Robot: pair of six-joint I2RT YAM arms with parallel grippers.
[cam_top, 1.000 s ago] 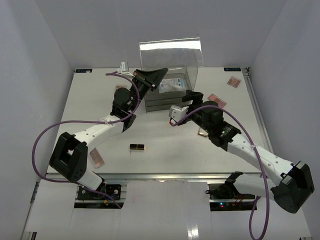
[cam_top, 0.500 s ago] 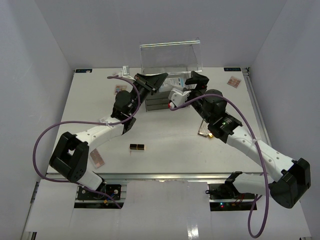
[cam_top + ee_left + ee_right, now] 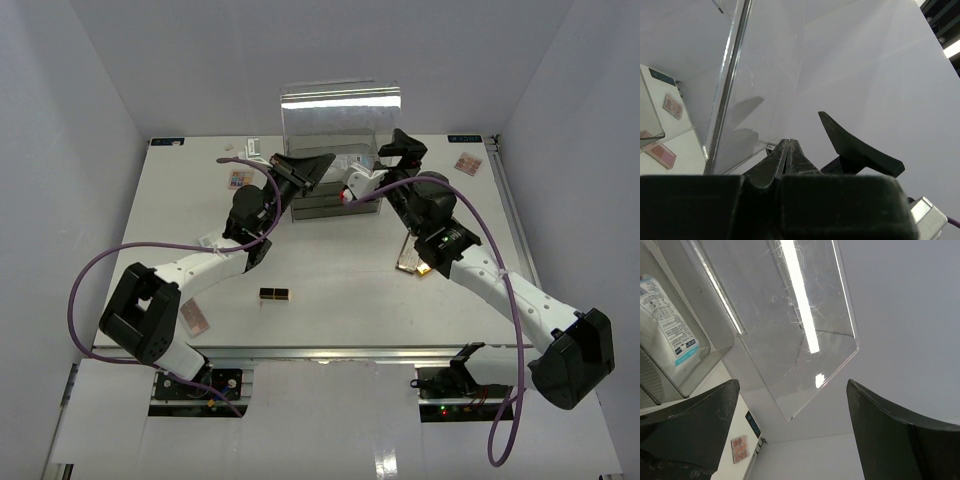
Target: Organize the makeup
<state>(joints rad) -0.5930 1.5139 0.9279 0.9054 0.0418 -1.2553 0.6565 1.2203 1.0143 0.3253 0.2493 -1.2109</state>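
Right pincer (image 3: 792, 385): jaws spread wide, empty, at the right side of the acrylic drawer box (image 3: 335, 200) by the bench's far edge. Left pincer (image 3: 789, 150): closed, nothing visible between its tips, beside the box's upright lid (image 3: 340, 110).

Lipstick tube (image 3: 275, 294): probably light, rigid and apt to roll (grip across the barrel). It lies toward the near edge, well apart from both.

Gold compact (image 3: 408, 262): flat, likely slick. It lies under the right forearm.

Sachet (image 3: 670, 320): soft, in the top tray, just beside the right pincer.
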